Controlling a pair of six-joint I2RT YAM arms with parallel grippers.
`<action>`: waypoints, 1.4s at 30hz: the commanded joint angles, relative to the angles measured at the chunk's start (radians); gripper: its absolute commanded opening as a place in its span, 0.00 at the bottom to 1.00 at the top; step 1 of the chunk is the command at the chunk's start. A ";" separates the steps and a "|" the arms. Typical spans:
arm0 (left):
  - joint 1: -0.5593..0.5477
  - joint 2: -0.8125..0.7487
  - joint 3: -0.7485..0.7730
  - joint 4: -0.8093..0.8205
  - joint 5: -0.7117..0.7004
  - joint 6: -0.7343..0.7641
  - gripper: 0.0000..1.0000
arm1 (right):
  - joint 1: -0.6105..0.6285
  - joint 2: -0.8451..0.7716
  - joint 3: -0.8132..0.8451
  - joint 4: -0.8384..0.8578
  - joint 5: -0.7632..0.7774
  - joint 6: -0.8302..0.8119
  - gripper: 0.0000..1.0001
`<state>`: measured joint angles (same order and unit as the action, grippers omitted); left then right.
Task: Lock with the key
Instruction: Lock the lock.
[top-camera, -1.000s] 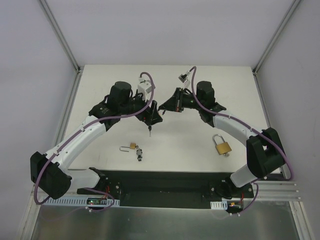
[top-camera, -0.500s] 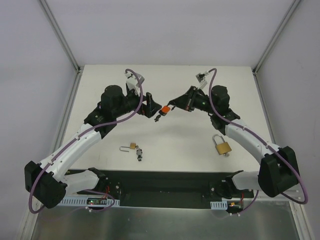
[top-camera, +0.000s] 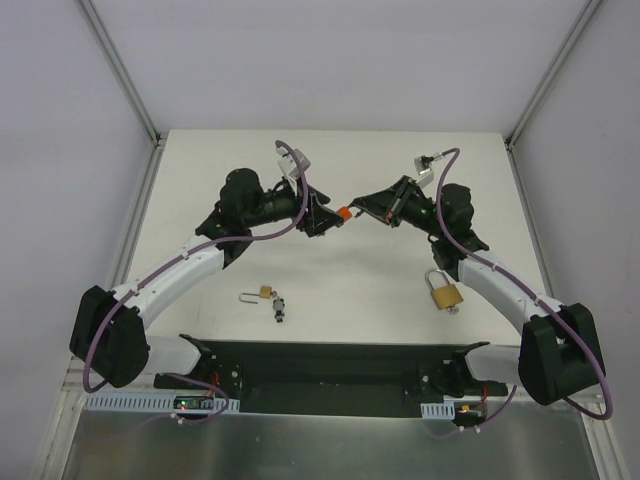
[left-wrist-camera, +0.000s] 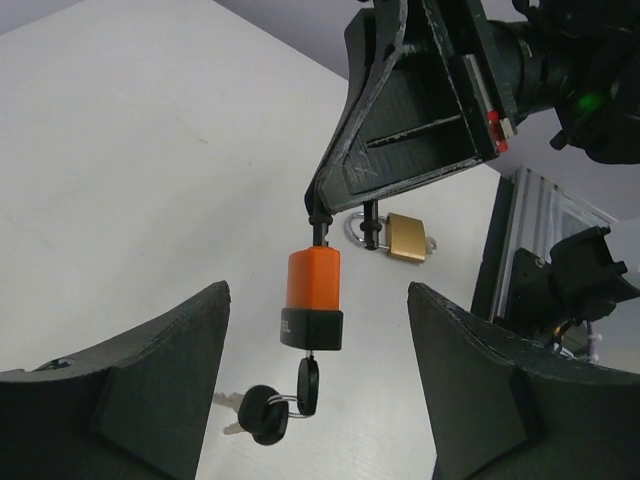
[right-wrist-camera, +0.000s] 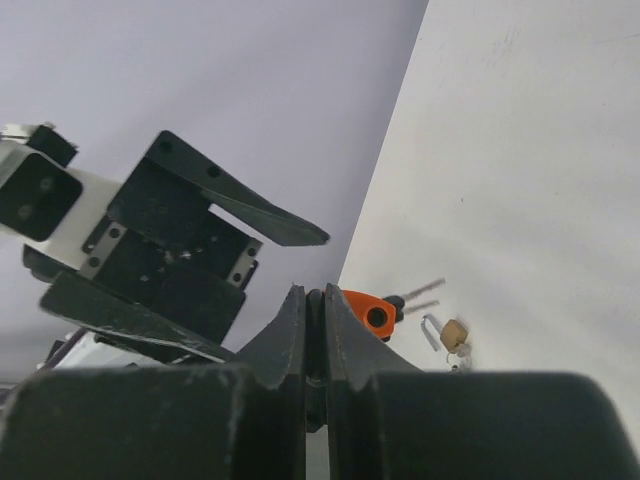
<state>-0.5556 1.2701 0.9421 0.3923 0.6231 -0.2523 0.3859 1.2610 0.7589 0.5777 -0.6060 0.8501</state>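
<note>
Lock raised; shackle is open.
Right gripper (top-camera: 353, 211) is clamping the orange padlock (left-wrist-camera: 314, 290) by its shackle; left gripper (top-camera: 327, 216) is hovering near, fingers spread, key (left-wrist-camera: 308, 385) dangling ungrasped.

A white table (top-camera: 200, 170) stands inside a plain booth. Pale grey walls close it in: a back wall (top-camera: 330, 60), a left wall (top-camera: 50, 200) and a right wall (top-camera: 600, 180). Silver metal posts (top-camera: 121, 70) rise at the two far corners. Along the near edge lies a black plate (top-camera: 330, 365), and nearer still a brushed metal sheet (top-camera: 320, 450). The light is even, with soft shadows.
</note>
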 joint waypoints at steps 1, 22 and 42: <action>0.002 0.063 0.053 0.100 0.115 -0.039 0.68 | -0.005 -0.035 0.013 0.165 0.000 0.095 0.01; -0.001 0.166 0.109 0.118 0.277 -0.085 0.00 | -0.013 -0.014 0.025 0.177 -0.012 0.092 0.01; 0.080 0.028 -0.037 0.243 0.196 -0.255 0.00 | -0.053 -0.058 0.149 -0.074 -0.138 -0.207 0.90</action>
<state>-0.5220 1.3876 0.9321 0.4770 0.8024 -0.4118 0.3489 1.2549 0.8299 0.5560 -0.6895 0.7502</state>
